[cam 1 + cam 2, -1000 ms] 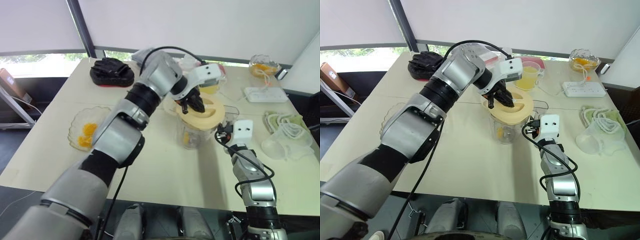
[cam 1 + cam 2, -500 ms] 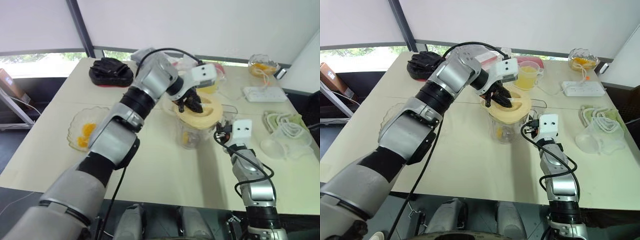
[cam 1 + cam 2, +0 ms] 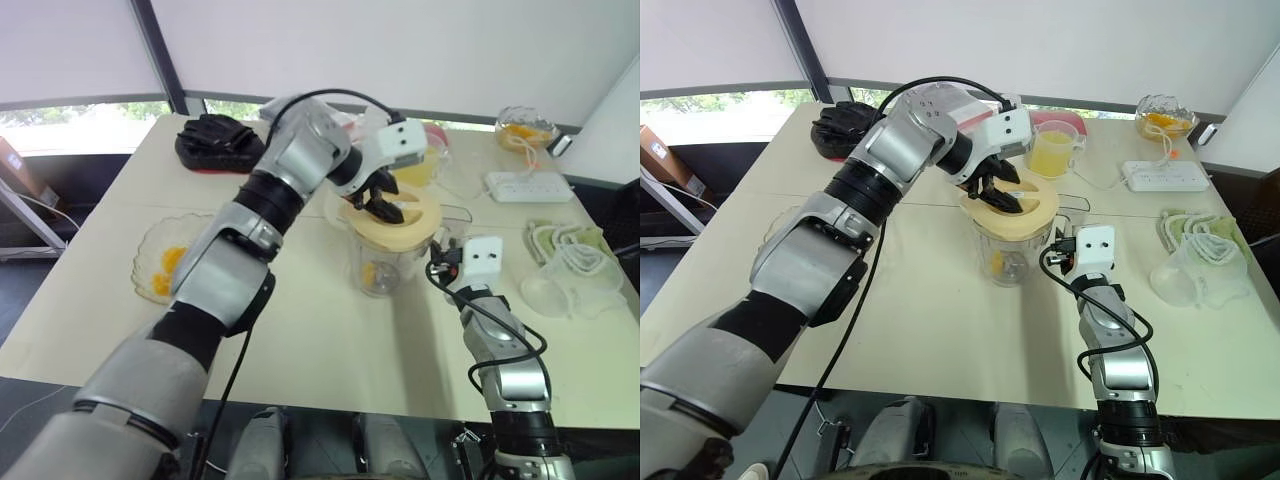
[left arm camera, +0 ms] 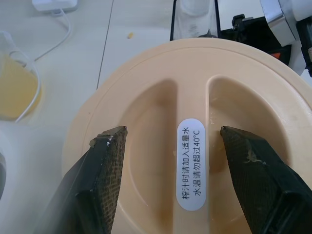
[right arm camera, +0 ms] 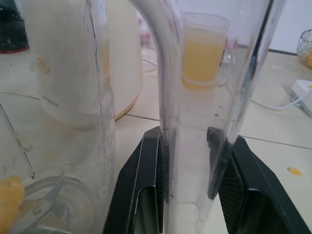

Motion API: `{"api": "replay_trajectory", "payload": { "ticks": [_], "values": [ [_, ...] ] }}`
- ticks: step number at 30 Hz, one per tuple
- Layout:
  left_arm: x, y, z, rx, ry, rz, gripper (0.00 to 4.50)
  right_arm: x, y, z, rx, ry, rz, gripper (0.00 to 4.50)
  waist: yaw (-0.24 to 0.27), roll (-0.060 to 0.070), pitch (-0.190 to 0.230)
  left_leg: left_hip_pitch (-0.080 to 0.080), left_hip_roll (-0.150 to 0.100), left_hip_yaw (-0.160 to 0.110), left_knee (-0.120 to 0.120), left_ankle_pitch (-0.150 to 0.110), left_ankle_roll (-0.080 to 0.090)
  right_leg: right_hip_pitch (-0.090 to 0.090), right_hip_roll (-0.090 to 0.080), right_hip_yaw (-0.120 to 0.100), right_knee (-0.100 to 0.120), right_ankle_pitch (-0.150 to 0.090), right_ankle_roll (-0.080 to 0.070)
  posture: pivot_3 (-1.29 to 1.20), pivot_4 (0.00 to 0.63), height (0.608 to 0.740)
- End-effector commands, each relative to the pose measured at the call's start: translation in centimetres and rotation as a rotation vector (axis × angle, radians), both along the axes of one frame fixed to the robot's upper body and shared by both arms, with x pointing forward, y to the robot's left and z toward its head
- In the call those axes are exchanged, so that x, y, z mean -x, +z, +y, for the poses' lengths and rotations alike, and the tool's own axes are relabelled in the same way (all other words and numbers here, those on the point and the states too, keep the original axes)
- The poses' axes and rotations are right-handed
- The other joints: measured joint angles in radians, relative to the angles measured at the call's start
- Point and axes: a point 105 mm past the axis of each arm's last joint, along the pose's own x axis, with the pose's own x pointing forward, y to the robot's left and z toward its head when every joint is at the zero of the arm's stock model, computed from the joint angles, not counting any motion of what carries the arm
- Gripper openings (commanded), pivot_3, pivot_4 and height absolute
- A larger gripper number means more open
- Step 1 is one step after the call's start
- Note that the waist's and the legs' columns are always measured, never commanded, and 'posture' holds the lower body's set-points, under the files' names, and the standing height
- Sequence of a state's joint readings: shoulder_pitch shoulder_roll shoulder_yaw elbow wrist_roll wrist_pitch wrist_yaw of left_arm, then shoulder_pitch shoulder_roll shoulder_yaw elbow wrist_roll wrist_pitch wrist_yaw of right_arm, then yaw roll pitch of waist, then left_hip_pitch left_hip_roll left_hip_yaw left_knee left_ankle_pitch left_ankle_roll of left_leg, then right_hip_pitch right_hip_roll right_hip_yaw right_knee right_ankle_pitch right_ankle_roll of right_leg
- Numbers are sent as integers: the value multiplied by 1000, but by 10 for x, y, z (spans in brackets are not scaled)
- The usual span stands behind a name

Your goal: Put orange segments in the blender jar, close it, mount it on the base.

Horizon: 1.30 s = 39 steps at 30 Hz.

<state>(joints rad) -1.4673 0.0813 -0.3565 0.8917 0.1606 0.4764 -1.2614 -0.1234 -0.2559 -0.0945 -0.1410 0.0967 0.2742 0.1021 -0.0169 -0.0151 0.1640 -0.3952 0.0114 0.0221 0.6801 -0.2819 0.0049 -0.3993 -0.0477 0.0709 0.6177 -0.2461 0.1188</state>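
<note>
Two fingers (image 4: 105,170) (left gripper (image 4: 171,136)) straddle lid (image 4: 146,68) ridge — spread.

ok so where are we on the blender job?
Done: orange segments are in the jar. In hand: the lid sits on the jar, with the left gripper over it, jaws open either side of its ridge; whether it's seated tight I can't tell. The right gripper is shut on the jar's handle. To do: mounting; the jar stands on the table.
</note>
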Motion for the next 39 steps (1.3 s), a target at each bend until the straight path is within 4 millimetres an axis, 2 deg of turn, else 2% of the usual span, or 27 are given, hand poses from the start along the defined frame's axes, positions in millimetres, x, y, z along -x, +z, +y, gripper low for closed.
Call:
{"api": "replay_trajectory", "payload": {
  "ticks": [1, 3, 6, 14, 17, 19, 20, 24, 29, 32, 35, 36, 39],
  "values": [
    [-8, 19, 5, 29, 58, -35, 3200, 4, -1, 2, 62, 26, 2, 978, 0, 0, 0, -1, 0, 0, 0, 0, 0, -1, 0, 0, 0, 0, 0, 0, 150, 740],
    [-7, 25, 5, 42, 61, -23, 3200, 5, -1, 1, 62, 24, 2, 978, 0, 0, 0, -7, 0, 0, 0, 0, 0, -7, 1, 0, 1, 0, 0, 0, 150, 740],
    [-4, 45, 3, 102, 77, 14, 3200, 6, -3, 1, 62, 22, 8, 978, 1, 0, 1, -13, -2, 0, 1, 0, 0, -13, 1, 0, 1, 1, 1, 0, 150, 740],
    [16, 97, 1, 321, -18, 92, 3200, 8, -6, 1, 61, 22, 14, 978, -4, 0, 2, -14, -2, 0, -1, -2, 4, -15, 2, 0, 1, 2, 5, 0, 150, 740],
    [24, 133, 3, 554, -84, 135, 3200, 8, -6, 1, 61, 23, 13, 978, -3, 0, 2, -14, -2, 0, -1, -2, 4, -16, 3, 0, 2, 2, 5, 0, 150, 740],
    [28, 164, 12, 765, -111, 205, 3200, 8, -6, 1, 61, 23, 14, 978, -4, 0, 3, -14, -2, 1, 0, -2, 4, -17, 3, 0, 3, 2, 6, 0, 150, 740],
    [26, 169, 16, 801, -94, 215, 3200, 8, -6, 2, 61, 24, 15, 978, -4, 0, 3, -15, -1, 1, -1, -2, 4, -17, 3, 0, 3, 2, 6, 0, 150, 740],
    [18, 180, 29, 899, -83, 79, 3200, 9, -8, 2, 62, 29, 20, 978, -4, 1, 3, -14, -2, 1, -1, -2, 4, -17, 3, 0, 5, 2, 6, 0, 150, 740],
    [10, 190, 44, 1044, -36, 45, 3200, 8, -9, 4, 64, 40, 27, 978, -1, 0, 3, -13, -2, 1, 1, -2, 3, -17, 2, 0, 9, 2, 6, 0, 150, 740],
    [23, 216, 65, 1299, -135, 35, 3200, 7, -10, 5, 66, 51, 31, 978, -3, 0, 3, -13, -2, 1, 1, -2, 3, -17, 2, 1, 10, 2, 6, 0, 150, 740],
    [22, 234, 83, 1503, -93, 143, 3200, 7, -10, 6, 70, 60, 35, 978, -3, -1, 3, -14, -2, 1, 1, -2, 3, -20, 2, 1, 12, 2, 6, 0, 150, 740],
    [20, 236, 86, 1539, -71, 158, 3200, 6, -10, 6, 70, 61, 35, 978, -3, -1, 3, -14, -2, 1, 1, -2, 4, -20, 3, 1, 13, 2, 6, 0, 150, 740],
    [17, 220, 80, 1513, -15, 130, 3200, 5, -10, 7, 78, 68, 38, 978, 0, 0, 3, -13, -2, 1, 0, -2, 3, -20, 3, 1, 13, 2, 6, 0, 150, 740]
  ]
}}
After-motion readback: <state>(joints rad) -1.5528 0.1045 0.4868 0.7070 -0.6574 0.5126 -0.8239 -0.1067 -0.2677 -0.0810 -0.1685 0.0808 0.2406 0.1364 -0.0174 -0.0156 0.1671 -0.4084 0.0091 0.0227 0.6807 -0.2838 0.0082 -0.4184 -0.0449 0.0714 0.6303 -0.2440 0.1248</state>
